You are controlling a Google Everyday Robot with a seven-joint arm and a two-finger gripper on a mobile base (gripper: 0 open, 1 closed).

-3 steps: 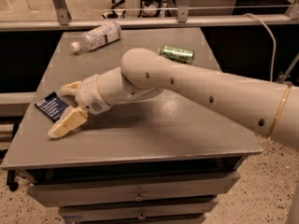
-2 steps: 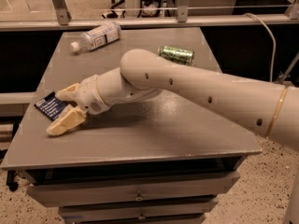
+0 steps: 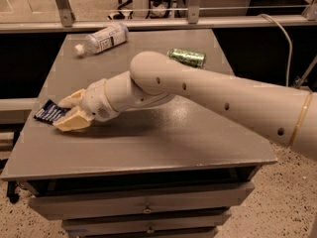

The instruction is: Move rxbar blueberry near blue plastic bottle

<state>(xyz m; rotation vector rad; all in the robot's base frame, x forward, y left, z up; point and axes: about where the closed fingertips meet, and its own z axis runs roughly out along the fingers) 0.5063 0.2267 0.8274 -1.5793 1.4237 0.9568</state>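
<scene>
Gripper [image 3: 60, 115], fingers closing and nearly shut, on rxbar blueberry [image 3: 47, 112] near table [image 3: 158, 150] left edge

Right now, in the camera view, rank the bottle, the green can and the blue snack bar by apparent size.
1. blue plastic bottle, clearly largest.
2. green can.
3. rxbar blueberry, but unsure: the nearly closed claw at the table's left edge hides its right end, and it sits nearer the camera.

Grey cabinet w/ drawers [image 3: 173, 140], speckled floor [image 3: 290, 207], metal rail [image 3: 237, 22] behind
</scene>
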